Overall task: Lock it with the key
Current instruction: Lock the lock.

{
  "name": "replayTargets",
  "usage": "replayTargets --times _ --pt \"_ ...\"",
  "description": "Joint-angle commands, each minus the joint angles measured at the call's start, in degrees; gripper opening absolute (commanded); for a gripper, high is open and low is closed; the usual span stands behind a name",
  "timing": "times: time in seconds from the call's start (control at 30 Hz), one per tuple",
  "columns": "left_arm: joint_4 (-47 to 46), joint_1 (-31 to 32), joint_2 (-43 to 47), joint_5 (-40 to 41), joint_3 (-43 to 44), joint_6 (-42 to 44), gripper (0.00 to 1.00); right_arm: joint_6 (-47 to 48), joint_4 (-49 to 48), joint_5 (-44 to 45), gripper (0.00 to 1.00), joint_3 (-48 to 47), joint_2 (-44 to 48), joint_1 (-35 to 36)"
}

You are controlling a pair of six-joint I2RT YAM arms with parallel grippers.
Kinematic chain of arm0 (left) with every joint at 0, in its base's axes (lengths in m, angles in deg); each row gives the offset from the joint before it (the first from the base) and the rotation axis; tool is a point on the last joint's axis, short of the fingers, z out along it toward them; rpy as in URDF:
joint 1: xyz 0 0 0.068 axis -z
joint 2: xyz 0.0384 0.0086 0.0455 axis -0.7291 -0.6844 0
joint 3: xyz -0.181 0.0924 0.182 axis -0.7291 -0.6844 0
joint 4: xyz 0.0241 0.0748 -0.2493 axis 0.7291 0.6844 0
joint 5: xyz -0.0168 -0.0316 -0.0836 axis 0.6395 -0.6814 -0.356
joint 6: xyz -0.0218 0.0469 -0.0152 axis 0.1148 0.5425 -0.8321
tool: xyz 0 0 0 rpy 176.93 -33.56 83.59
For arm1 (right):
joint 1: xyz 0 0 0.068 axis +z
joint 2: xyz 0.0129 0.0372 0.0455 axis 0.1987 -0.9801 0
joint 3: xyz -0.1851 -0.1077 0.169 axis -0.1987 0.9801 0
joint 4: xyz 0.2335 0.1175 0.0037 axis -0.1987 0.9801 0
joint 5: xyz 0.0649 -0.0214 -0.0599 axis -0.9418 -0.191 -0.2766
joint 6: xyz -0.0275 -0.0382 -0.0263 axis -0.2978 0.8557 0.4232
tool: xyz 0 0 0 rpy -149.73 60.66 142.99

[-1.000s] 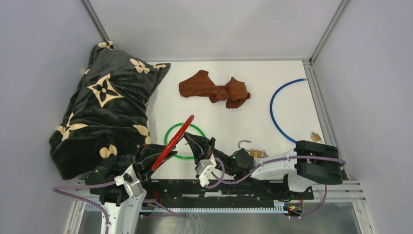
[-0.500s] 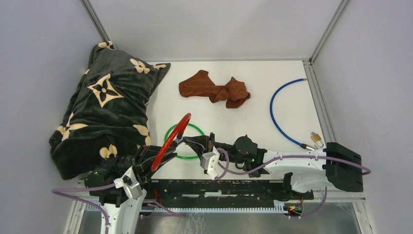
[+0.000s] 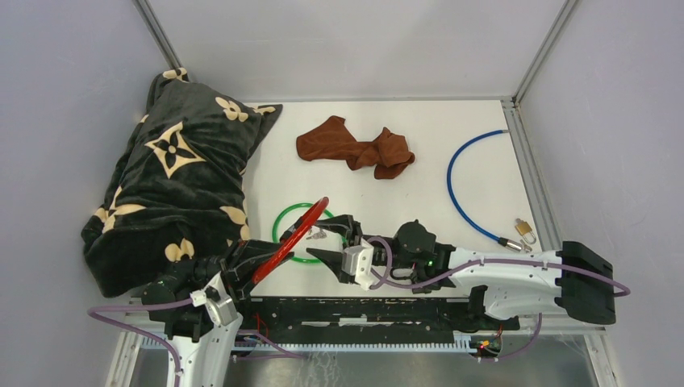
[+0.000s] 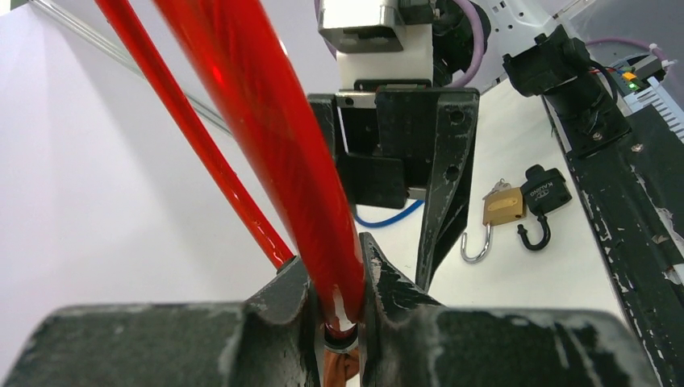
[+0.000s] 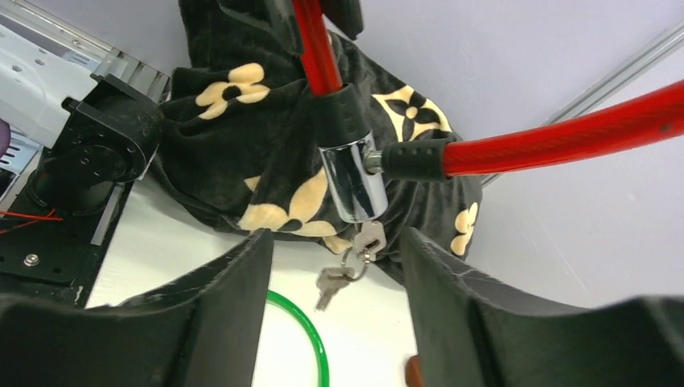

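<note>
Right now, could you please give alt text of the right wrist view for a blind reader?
The chrome cylinder of a red cable lock hangs with a key in its underside and spare keys dangling. The right gripper faces it, open; a flowered black blanket and green ring lie behind.

Red cable btwn L jaws

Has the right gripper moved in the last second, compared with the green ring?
Yes. Against the thin green plastic ring, the right gripper has shifted slightly toward the near edge, and its jaws now stand open beside the small silver keys.
</note>
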Motion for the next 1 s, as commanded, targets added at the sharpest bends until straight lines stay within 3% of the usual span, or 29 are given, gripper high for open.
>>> replayTargets --times 0.0,0.2,0.53,0.63,0.77,0.83,0.97 --pt "-1.2 -0.4 0.3 2.7 0.2 -1.4 0.02 -3.2 4.9 0.2 0.71 -0.3 3.8 -1.0" --pt "-1.3 -0.4 0.1 2.6 0.2 -1.3 0.02 -14.7 7.9 -4.8 0.9 -5.6 3.9 -4.7" --pt "-1.3 -0.4 0.5 2.6 0.6 -1.7 0.02 -28.3 1.9 -8.3 0.81 -12.2 -0.2 -5.8" --pt "-1.3 -0.4 0.7 2.6 0.7 -1.9 0.02 -30.2 1.5 -8.0 0.66 -13.1 -0.7 -6.4" --pt "-1.3 -0.4 0.8 2.5 0.6 -2.2 0.02 -34.1 -1.3 -7.4 0.3 -12.9 -0.6 -7.8" --pt "-1.3 -0.4 0.8 2.5 0.6 -2.1 0.02 -35.4 -1.4 -7.4 0.17 -13.4 -0.6 -8.4" --pt "-1.3 -0.4 1.0 2.7 0.6 -0.4 0.02 -35.5 -0.3 -9.4 0.04 -14.2 -1.8 -8.5"
